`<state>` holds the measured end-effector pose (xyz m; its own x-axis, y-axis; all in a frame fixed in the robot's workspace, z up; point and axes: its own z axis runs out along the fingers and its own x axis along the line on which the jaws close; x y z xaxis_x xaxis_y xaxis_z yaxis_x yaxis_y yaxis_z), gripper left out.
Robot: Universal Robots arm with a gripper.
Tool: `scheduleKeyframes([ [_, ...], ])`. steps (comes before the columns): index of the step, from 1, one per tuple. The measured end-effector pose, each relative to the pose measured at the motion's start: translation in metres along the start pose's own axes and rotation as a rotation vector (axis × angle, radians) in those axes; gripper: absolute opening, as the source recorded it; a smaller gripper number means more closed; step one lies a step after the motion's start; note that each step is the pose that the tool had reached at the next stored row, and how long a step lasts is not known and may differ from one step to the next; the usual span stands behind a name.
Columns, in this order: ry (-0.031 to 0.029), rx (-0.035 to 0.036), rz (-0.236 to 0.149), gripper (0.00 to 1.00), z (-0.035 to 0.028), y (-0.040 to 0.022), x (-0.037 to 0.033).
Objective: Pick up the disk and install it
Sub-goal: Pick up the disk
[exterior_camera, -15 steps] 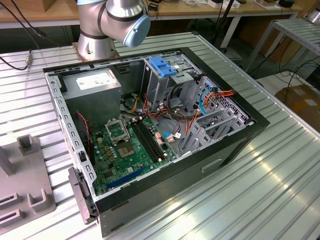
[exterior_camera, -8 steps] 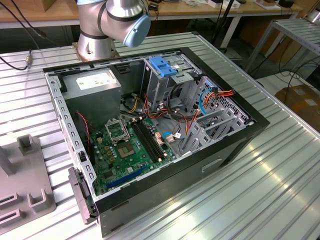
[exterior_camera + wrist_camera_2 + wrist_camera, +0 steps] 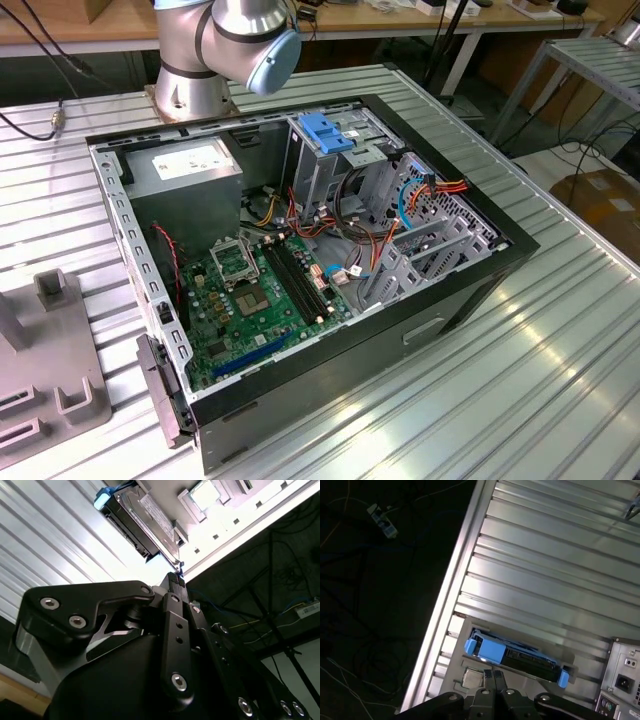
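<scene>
The disk [image 3: 520, 657] stands on its edge in a grey holder [image 3: 470, 677] on the ribbed metal table, near the table's edge. It has a dark casing and blue rails at both ends. In the second wrist view the disk [image 3: 145, 517] shows its white label. My gripper [image 3: 494, 672] hovers apart from the disk, its black fingers pressed together with nothing between them. In the second wrist view the gripper [image 3: 175, 576] tip points toward the disk's lower end.
An open computer case [image 3: 470, 290] lies on the table with a blue-handled drive cage [image 3: 325, 135], a grey power supply [image 3: 185, 170] and a green motherboard [image 3: 260, 290]. The arm's base [image 3: 215, 50] stands behind it. A grey fixture [image 3: 45, 350] sits at the exterior view's left.
</scene>
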<state>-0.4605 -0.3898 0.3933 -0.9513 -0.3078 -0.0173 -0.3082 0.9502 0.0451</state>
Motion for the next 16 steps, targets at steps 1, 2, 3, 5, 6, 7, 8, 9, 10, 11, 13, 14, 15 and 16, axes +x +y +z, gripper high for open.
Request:
scheduleKeyframes([
  [1,0.0003,-0.0001,-0.007,0.10,0.0000,0.0000,0.0000],
  [2,0.0007,-0.0003,-0.015,0.10,0.0000,0.0000,0.0000],
  [3,0.0009,-0.0003,-0.020,0.10,0.0000,0.0000,0.0000],
  [5,0.0015,-0.0005,-0.032,0.10,0.0000,0.0000,0.0000],
  [6,0.0017,-0.0006,-0.037,0.10,0.0000,0.0000,0.0000],
  [7,0.0020,-0.0007,-0.043,0.10,0.0000,0.0000,0.0000],
  [8,0.0023,-0.0009,-0.051,0.10,0.0000,0.0000,0.0000],
  [9,0.0026,-0.0010,-0.057,0.10,0.0000,0.0000,0.0000],
  [10,0.0027,-0.0010,-0.061,0.10,0.0000,0.0000,0.0000],
  [11,0.0031,-0.0011,-0.068,0.10,0.0000,0.0000,0.0000],
  [13,0.0035,-0.0013,-0.076,0.10,0.0000,0.0000,0.0000],
  [14,0.0037,-0.0014,-0.082,0.10,0.0000,0.0000,0.0000],
  [15,0.0039,-0.0015,-0.087,0.10,0.0000,0.0000,0.0000],
  [16,0.0042,-0.0016,-0.093,0.10,0.0000,0.0000,0.0000],
])
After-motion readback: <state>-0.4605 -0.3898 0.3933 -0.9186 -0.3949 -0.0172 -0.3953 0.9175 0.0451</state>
